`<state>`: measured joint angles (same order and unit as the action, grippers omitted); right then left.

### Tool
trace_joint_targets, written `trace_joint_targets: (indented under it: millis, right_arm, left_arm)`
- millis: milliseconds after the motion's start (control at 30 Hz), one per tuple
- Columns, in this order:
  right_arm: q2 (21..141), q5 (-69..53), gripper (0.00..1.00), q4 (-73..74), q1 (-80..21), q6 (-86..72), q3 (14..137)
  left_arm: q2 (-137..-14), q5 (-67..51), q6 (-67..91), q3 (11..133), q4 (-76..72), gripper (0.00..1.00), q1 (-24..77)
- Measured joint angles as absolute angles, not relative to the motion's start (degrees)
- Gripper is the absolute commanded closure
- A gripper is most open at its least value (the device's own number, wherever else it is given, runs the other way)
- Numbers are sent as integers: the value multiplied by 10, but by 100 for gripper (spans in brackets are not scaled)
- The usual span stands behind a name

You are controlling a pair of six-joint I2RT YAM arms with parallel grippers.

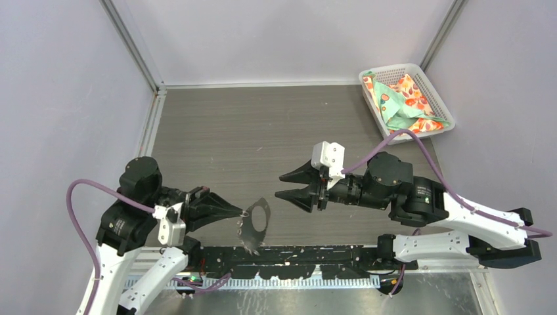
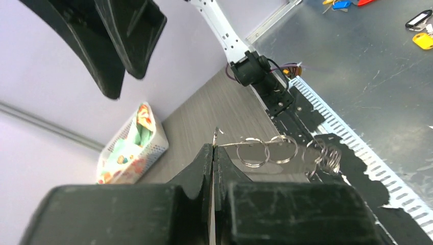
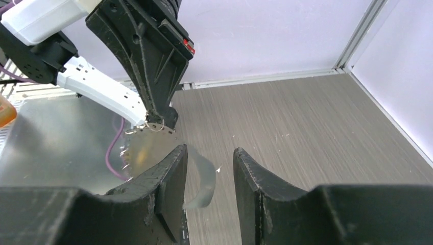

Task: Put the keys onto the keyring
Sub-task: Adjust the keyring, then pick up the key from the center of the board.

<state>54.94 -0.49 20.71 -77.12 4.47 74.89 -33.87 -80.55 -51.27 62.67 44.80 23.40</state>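
My left gripper (image 1: 241, 211) is shut on the keyring (image 1: 257, 222), a floppy translucent grey loop that hangs from its fingertips high above the table, toward its near edge. In the left wrist view the shut gripper (image 2: 213, 147) pinches its edge, with small metal rings (image 2: 254, 153) strung beside the tips. My right gripper (image 1: 279, 186) is open and empty, just right of the loop and pointing at it. In the right wrist view the loop (image 3: 205, 176) hangs between the open gripper (image 3: 209, 150) and the left gripper (image 3: 159, 120). Small blue (image 2: 341, 4) and yellow (image 2: 328, 2) heads, perhaps the keys, lie far off on the metal surface.
A white basket (image 1: 378, 108) holding a patterned cloth stands at the back right corner, also in the left wrist view (image 2: 158, 144). A perforated black rail (image 1: 309, 252) runs along the table's near edge. A black tag (image 2: 418, 19) and yellow tag (image 2: 423, 40) lie on the metal surface.
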Motion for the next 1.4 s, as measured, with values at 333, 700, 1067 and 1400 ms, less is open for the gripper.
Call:
trace_joint_targets:
  millis: [333, 700, 1067, 1400]
  right_arm:
    - [551, -25, 59, 169, -771, 71, 717]
    - [546, -78, 60, 136, -771, 86, 684]
    - [555, -128, 60, 53, -771, 124, 662]
    - [549, -30, 55, 49, -771, 113, 648]
  left_arm:
    - [-326, -858, -497, 627, 349, 100, 234]
    - [-348, -876, -364, 640, 222, 100, 238]
    - [-377, -857, -276, 655, 152, 100, 270]
    - [-385, -741, -10, 605, -5, 100, 284]
